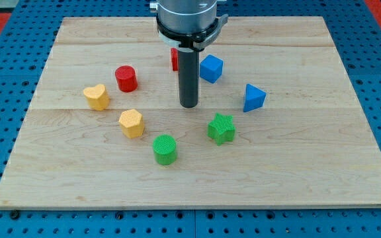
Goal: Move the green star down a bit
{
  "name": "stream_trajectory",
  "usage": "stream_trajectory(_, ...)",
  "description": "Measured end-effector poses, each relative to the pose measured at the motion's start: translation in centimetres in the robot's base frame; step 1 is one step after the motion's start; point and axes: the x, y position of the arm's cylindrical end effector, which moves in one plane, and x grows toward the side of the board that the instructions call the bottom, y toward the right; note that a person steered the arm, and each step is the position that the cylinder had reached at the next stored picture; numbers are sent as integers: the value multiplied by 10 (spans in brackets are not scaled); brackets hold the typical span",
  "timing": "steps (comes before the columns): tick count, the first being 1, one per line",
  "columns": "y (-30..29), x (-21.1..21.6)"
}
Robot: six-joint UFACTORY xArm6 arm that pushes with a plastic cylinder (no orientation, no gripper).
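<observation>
The green star lies on the wooden board, a little right of the view's centre. My tip rests on the board up and to the left of the star, a short gap away, not touching it. A green cylinder stands down and to the left of the star.
A blue cube lies above the star, and a blue triangular block lies above and right of the star. A red block is partly hidden behind the rod. A red cylinder, a yellow heart and a yellow hexagonal block lie to the left.
</observation>
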Motion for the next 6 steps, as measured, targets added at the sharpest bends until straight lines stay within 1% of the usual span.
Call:
stream_trajectory(1, 0, 0)
stream_trajectory(2, 11, -13)
stream_trajectory(6, 18, -9)
